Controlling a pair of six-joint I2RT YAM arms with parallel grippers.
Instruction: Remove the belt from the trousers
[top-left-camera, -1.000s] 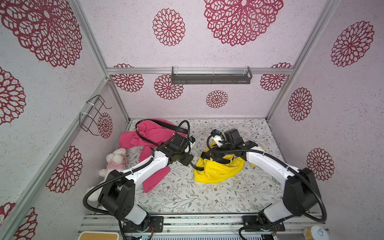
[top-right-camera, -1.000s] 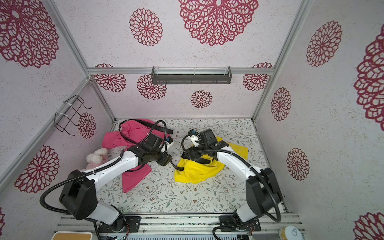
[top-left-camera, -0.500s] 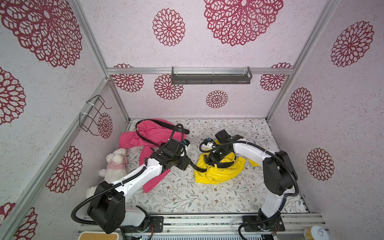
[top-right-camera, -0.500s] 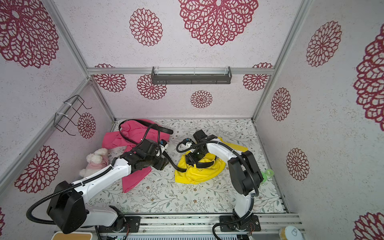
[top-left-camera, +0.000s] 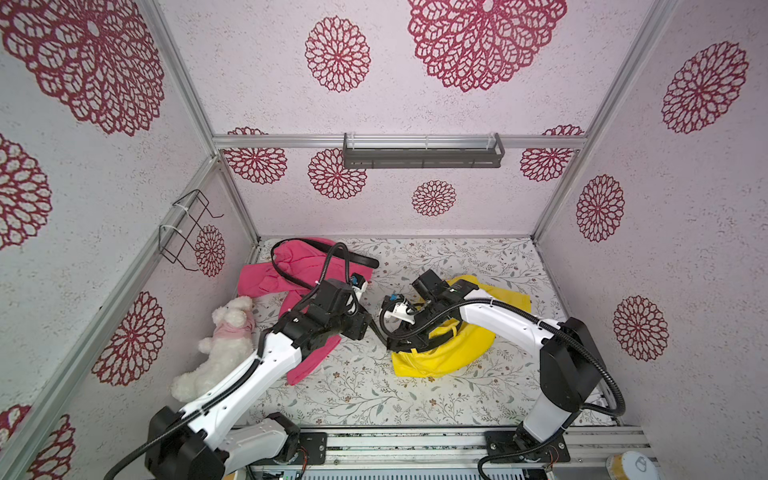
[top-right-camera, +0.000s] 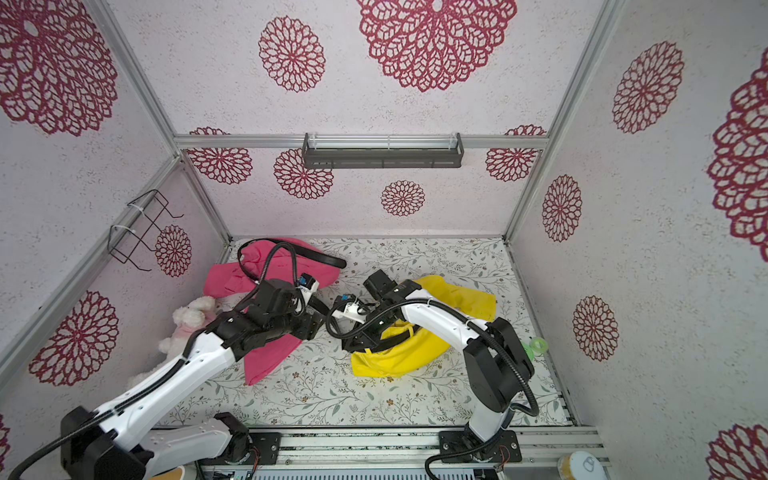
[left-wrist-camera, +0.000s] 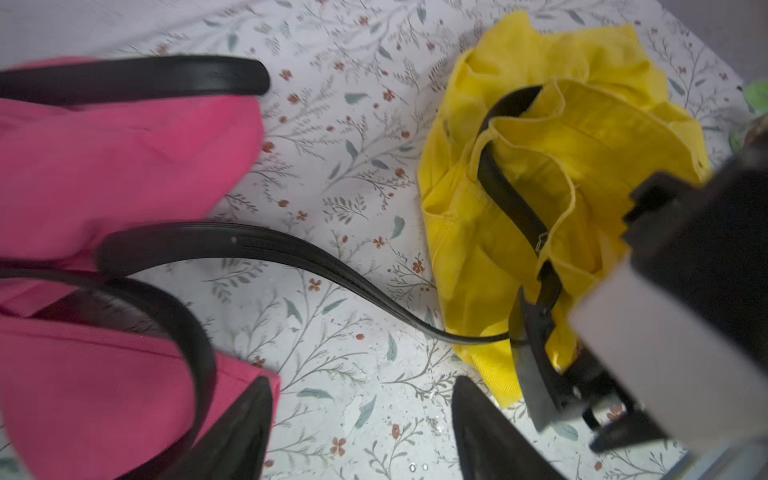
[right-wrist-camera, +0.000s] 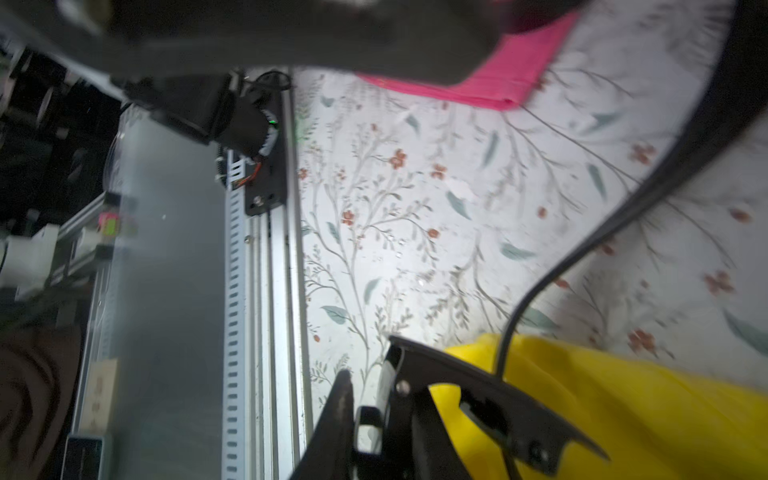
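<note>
Since right gripper (top-left-camera: 394, 342) closed, belt (left-wrist-camera: 291, 254) pinched

Place: robot test booth | Evidence: aluminium frame (top-left-camera: 399, 141) and wallpapered panels (top-left-camera: 374, 212) around my fingers (left-wrist-camera: 245, 419), mounting rail (top-left-camera: 415, 448) behind them

A floral-patterned counter (top-right-camera: 332, 395) sits inside a booth with pale walls printed with red rosettes. Two white-and-black robot arms reach in from the near edge. Yellow trousers (top-right-camera: 415, 357) lie crumpled right of centre, with a black belt (top-right-camera: 394, 339) threaded through the waistband. The right pincer (top-right-camera: 353, 343) is down at the waistband's left edge, on the belt. The left pincer (top-right-camera: 316, 324) hovers just beside it, at the edge of pink trousers (top-right-camera: 268, 357). A white plush rabbit (top-right-camera: 190, 313) lies far left.
</note>
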